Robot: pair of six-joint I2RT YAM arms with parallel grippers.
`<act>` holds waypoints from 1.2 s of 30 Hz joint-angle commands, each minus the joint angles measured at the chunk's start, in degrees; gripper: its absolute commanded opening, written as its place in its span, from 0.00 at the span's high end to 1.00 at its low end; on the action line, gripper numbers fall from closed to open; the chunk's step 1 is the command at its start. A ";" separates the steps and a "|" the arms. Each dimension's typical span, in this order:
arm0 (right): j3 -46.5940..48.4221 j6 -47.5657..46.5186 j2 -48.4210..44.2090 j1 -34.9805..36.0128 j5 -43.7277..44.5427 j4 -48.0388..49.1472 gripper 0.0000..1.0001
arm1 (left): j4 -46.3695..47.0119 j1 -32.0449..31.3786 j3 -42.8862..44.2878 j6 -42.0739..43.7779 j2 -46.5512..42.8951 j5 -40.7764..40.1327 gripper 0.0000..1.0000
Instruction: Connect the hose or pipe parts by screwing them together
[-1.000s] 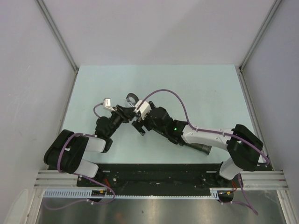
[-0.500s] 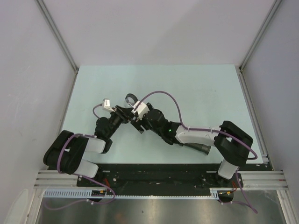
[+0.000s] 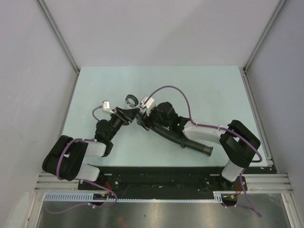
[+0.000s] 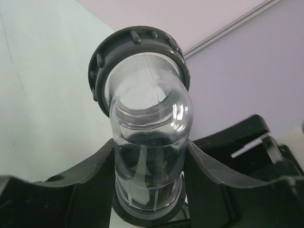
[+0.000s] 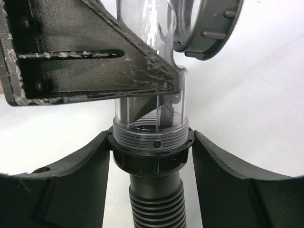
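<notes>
Enclosure: pale grey-lilac panel walls (image 3: pixel 156 33) shut in the table on the left, back and right, with a metal post running up from each far corner.
Table: the pale green tabletop (image 3: pixel 213 90) has open room along the far edge and down the right side; the work sits left of centre.
Near edge: a silver metal rail (image 3: pixel 161 183) borders the table and carries both arm bases.
Right arm (image 3: pixel 204 135): lies low, reaching from the near right corner leftward to mid-table.
Left arm (image 3: pixel 76 154): folded at the near left corner, its forearm angled up and right to meet the other.
Black ribbed flexible hose (image 3: pixel 192 145): runs along the right arm, its free flared end near the table's front edge and its other end at the grippers.
Transparent plastic elbow fitting (image 4: pixel 149 133): held where the two grippers meet, with a dark grey ribbed ring (image 4: pixel 137 45) on its far mouth. Its threaded end sits in the hose's dark collar (image 5: pixel 152 154).
Left gripper (image 4: pixel 149 147): fingers clamp the elbow's straight part from both sides.
Right gripper (image 5: pixel 151 137): fingers press against both sides of the collar.
Thin purple cables (image 3: pixel 173 91): loop above the wrists.
Hard to make out: how far the threads have engaged. From above, the arms cover the joint and part of the hose.
</notes>
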 commanded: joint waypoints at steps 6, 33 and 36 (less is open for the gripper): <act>0.36 3.40 -5.25 -14.95 -50.69 3.39 1.00 | 21.18 -0.49 0.32 -1.85 -6.26 8.70 1.00; 1.50 66.76 6.69 -24.36 -82.65 71.33 1.00 | 24.17 -0.84 12.89 11.50 -3.45 39.47 1.00; 1.50 67.21 7.40 -24.10 -83.44 71.33 1.00 | 24.17 -0.93 12.80 15.80 -4.06 40.88 1.00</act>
